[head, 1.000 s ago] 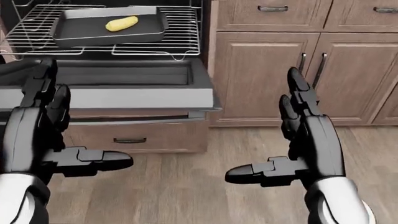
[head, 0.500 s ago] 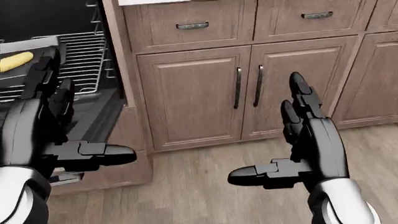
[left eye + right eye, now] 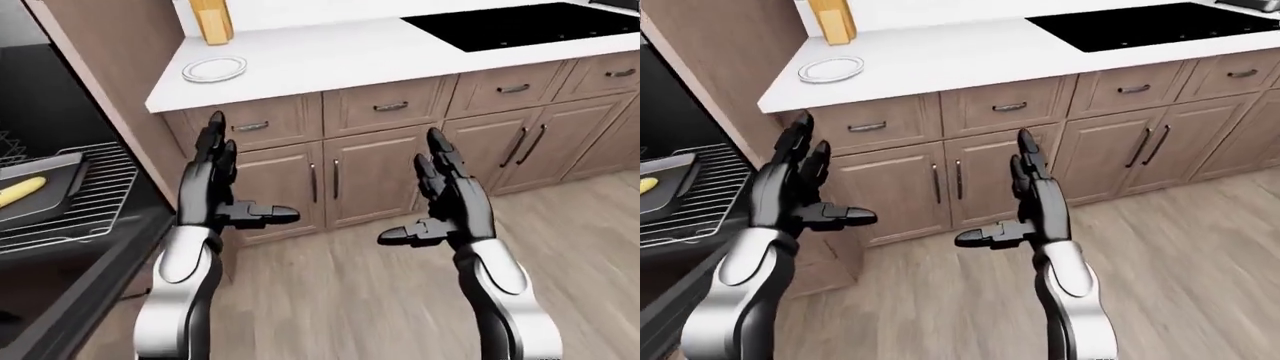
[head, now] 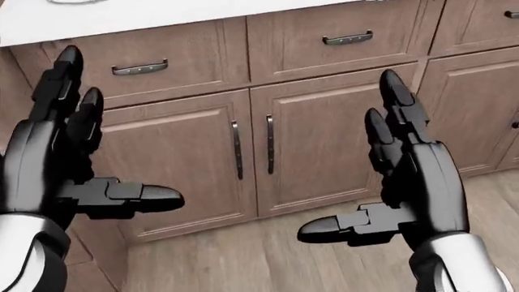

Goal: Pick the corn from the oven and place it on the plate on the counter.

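The yellow corn (image 3: 20,192) lies in a dark baking tray (image 3: 55,174) on the pulled-out oven rack (image 3: 95,201), at the left edge of the left-eye view. The white plate (image 3: 214,69) sits empty on the white counter (image 3: 340,56), up and to the right of the oven. Both black hands are raised in front of the cabinets, palms facing each other. My left hand (image 3: 243,184) and right hand (image 3: 413,196) are open and hold nothing. The head view shows the left hand (image 4: 121,131), the right hand (image 4: 348,155) and cabinet doors.
A tan wooden block (image 3: 213,19) stands on the counter just above the plate. A black cooktop (image 3: 520,22) is set into the counter at the top right. The open oven door (image 3: 70,292) juts out at the lower left. Wooden cabinets (image 3: 370,176) line the wall above a plank floor (image 3: 340,300).
The camera has swung right and upward: oven and corn slid out of the head view's left edge, and cabinet doors now fill it. Both hands keep the same open pose.
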{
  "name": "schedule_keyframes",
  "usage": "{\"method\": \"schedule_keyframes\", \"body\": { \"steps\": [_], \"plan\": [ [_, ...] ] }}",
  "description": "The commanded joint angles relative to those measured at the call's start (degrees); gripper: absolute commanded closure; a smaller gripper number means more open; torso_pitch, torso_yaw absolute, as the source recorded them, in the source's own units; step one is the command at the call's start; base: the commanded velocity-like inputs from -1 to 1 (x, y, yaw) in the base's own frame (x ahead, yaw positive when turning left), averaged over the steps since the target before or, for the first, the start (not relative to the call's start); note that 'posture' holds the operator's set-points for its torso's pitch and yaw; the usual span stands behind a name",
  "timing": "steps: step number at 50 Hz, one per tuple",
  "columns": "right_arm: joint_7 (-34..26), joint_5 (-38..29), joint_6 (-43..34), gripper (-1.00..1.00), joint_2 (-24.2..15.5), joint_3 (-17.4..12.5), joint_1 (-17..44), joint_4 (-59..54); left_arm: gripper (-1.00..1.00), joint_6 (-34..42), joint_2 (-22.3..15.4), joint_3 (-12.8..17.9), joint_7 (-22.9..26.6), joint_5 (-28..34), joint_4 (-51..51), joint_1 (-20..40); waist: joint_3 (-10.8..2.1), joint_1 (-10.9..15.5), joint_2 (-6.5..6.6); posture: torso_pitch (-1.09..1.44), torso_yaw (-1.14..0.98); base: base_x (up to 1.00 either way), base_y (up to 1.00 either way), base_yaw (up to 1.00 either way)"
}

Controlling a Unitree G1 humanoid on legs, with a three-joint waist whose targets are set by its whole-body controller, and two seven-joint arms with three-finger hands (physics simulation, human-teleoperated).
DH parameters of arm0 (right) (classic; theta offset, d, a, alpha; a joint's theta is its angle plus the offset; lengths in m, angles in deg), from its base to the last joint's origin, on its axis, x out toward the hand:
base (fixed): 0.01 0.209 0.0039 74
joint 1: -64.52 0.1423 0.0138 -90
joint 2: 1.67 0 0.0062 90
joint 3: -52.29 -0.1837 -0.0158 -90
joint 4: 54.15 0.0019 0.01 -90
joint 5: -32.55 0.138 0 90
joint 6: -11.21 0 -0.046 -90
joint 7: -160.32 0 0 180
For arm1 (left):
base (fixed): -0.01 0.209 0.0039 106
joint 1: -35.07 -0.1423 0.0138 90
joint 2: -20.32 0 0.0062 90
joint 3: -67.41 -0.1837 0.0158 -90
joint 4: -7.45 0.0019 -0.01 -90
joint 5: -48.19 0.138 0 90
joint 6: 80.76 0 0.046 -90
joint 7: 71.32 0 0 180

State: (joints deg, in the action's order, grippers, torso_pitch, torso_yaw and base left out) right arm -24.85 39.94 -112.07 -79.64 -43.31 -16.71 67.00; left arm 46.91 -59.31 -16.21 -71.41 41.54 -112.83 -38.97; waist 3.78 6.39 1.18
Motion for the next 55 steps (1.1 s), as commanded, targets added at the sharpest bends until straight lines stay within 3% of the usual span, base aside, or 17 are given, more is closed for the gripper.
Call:
{"method": "schedule_keyframes", "body": {
  "steps": [1,2,4,9,11,12,13,14,17,23,25,27,35,37,38,47,55],
  "plan": [
    [-1.0,0.5,0.7,-1.0,0.2,1.5,0.7,1.9,-1.0,-1.4,-0.6,1.1,-0.4,0.4,-0.9,0.7,-2.24,1.1,4.35,0.0,0.0,0.13,0.0,1.0],
    [-1.3,0.5,0.6,-1.0,0.2,1.6,0.8,1.9,-1.0,-1.2,-0.6,1.2,-0.5,0.3,-1.1,0.7,-0.7,-1.0,0.73,0.0,0.0,0.1,0.0,1.0],
    [-1.4,0.6,-0.4,-1.0,0.2,1.5,1.3,2.7,-1.0,-1.1,-0.7,1.4,-0.4,0.1,-1.1,0.7,-3.67,-1.4,0.8,0.0,0.0,0.08,0.0,1.0],
    [-1.3,1.1,-3.1,-1.0,0.1,1.4,2.0,5.3,-1.0,0.5,-0.9,1.7,-0.7,-0.5,-2.9,0.7,-3.47,-2.7,-0.8,0.0,0.0,0.06,0.0,1.0],
    [-1.3,1.2,-3.9,-1.0,0.0,1.4,2.3,6.2,-1.0,0.5,-1.0,1.8,-0.6,-0.6,-2.8,0.9,-3.35,-4.1,-3.64,0.0,0.0,0.06,0.0,1.0],
    [-1.3,1.3,-4.7,-1.0,-0.1,1.5,2.4,7.0,-1.0,0.7,-1.0,1.7,-0.7,-0.6,-3.0,1.0,-3.31,-5.6,-6.53,0.0,0.0,0.03,0.0,1.0],
    [-1.3,1.3,-5.2,-1.0,-0.1,1.4,2.6,7.6,-1.0,0.8,-1.1,1.7,-0.7,-0.7,-3.1,1.0,-4.51,-5.5,-5.57,0.0,0.0,0.01,0.0,1.0],
    [-1.3,1.3,-5.4,-1.0,-0.2,1.3,2.8,7.7,-1.0,0.8,-1.0,1.7,-0.7,-0.7,-2.9,1.1,-3.14,-6.1,-4.93,0.0,0.0,0.0,0.0,1.0],
    [-1.0,2.2,-8.3,-1.0,-0.6,0.5,4.1,10.0,-1.0,2.0,-0.8,1.4,-0.9,-1.1,-3.7,1.3,-3.79,-6.1,-4.58,0.0,0.0,0.0,0.0,1.0],
    [-0.4,2.3,-8.7,-1.0,-0.8,0.6,5.1,10.0,-1.0,2.1,-1.1,1.9,-0.8,-1.5,-3.5,1.5,-2.88,-5.8,-1.21,0.0,0.0,0.0,0.0,1.0],
    [-0.5,1.9,-7.9,-1.0,-0.9,0.7,5.2,9.5,-1.0,2.3,-1.3,2.2,-0.9,-1.7,-3.8,1.6,-2.83,-5.5,0.7,0.0,0.0,0.0,0.0,1.0],
    [-0.4,2.0,-8.3,-1.0,-0.8,0.8,5.3,10.0,-1.0,2.3,-1.3,2.2,-1.0,-1.9,-3.8,1.5,-3.89,-5.0,4.28,0.0,0.0,0.0,0.0,1.0],
    [-1.6,0.2,-6.3,-1.0,-1.2,1.3,5.3,8.5,-1.0,2.3,-1.4,2.3,-0.9,-2.4,-4.0,1.2,-2.52,-3.9,-2.04,0.0,0.0,0.0,0.0,1.0],
    [-1.7,-0.2,-6.6,-1.0,-1.1,1.3,5.3,8.6,-1.0,2.3,-1.3,2.2,-1.0,-2.3,-4.0,1.1,-1.85,-4.4,-4.65,0.0,0.0,0.0,0.0,1.0],
    [-1.7,-0.3,-7.1,-1.0,-1.1,1.4,5.5,8.8,-1.0,2.6,-1.3,2.2,-1.0,-2.4,-4.3,1.1,-2.72,-4.8,-7.12,0.0,0.0,0.0,0.0,1.0],
    [-1.7,-1.1,-7.4,-1.0,-0.6,2.0,5.9,8.9,-1.0,1.5,-1.5,2.3,-0.9,-2.5,-3.2,1.3,-2.9,-5.3,-3.3,0.0,0.0,0.0,0.0,1.0],
    [-1.5,-0.9,-8.2,-1.0,-0.1,2.3,6.2,8.6,-1.0,2.0,-1.5,2.3,-1.1,-2.7,-3.6,1.4,-3.25,-5.4,3.29,0.0,0.0,0.0,0.0,1.0]
  ]
}}
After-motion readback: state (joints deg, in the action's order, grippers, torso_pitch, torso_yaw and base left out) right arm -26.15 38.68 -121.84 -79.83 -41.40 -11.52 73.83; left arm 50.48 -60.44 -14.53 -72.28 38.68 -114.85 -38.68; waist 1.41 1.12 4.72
